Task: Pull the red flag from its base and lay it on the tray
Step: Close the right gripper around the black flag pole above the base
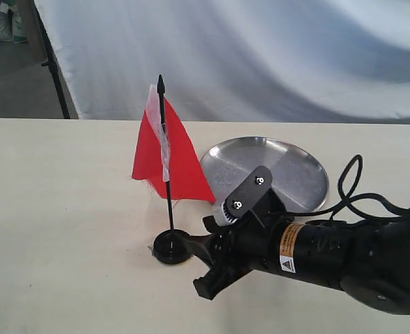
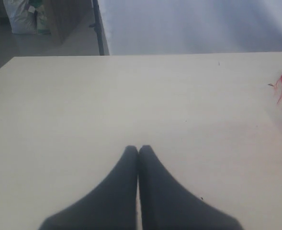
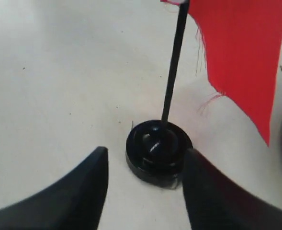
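While R tool (image 3: 145, 153) spread by base (image 3: 159, 143), L tool (image 2: 139, 154) pressed together; beige table (image 1: 65, 209), white backdrop (image 1: 260, 56).

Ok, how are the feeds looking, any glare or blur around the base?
Exterior view: even light, only a mild sheen on the tray, the base sharp enough. Right wrist view: base in fair focus with a small highlight on top; the right gripper is a soft dark blur. Left wrist view: left gripper blurred, table evenly lit.
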`<state>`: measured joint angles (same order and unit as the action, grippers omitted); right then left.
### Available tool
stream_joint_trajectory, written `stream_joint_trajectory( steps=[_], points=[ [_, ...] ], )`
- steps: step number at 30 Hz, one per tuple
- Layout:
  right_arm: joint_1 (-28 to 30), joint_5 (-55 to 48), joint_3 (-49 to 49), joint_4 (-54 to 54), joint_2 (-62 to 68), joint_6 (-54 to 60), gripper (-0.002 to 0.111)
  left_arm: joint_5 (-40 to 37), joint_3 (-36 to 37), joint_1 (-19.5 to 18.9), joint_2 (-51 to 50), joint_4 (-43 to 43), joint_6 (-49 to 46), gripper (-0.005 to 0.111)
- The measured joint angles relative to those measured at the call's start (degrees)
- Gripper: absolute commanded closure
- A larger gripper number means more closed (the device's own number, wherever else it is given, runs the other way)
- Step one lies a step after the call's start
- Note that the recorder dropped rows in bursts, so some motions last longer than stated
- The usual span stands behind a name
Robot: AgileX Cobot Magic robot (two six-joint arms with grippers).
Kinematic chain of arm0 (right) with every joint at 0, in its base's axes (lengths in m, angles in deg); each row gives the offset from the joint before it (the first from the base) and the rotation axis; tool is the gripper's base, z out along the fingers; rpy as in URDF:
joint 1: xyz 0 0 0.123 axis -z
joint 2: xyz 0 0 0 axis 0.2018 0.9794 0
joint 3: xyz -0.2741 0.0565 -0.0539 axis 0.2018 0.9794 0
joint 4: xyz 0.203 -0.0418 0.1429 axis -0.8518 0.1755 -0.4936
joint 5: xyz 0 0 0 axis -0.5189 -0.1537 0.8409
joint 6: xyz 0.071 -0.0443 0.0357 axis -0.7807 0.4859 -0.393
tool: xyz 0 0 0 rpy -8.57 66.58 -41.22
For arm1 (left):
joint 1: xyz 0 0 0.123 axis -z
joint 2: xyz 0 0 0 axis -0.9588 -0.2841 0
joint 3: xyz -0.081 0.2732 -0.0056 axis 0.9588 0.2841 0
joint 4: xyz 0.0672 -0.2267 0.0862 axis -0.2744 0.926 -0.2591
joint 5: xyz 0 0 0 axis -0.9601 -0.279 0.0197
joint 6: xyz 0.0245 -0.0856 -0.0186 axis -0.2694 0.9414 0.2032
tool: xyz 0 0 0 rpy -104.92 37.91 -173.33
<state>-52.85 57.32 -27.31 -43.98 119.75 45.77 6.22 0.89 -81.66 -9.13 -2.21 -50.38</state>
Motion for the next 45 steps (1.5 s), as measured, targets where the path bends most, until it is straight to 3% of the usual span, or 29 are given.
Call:
stream_joint_trajectory(
  steps=[7,34,36,42,45],
  points=[
    [0.0,4.8,-1.2,-6.4,1.6,1.6,0.04,0.0,0.0,0.0,0.0,0.0,0.0,0.107],
    [0.0,0.4,-18.1,-5.7,17.7,-5.8,0.043,0.0,0.0,0.0,0.0,0.0,0.0,0.107],
    [0.0,0.3,-19.1,-5.5,18.5,-6.7,0.049,0.0,0.0,0.0,0.0,0.0,0.0,0.107],
    [-0.6,0.5,-20.3,-4.2,18.8,-7.4,0.093,0.0,0.0,0.0,0.0,0.0,0.0,0.107],
    [-0.9,0.9,-20.4,-3.1,18.8,-7.6,0.108,0.0,0.0,0.0,0.0,0.0,0.0,0.107]
  ],
)
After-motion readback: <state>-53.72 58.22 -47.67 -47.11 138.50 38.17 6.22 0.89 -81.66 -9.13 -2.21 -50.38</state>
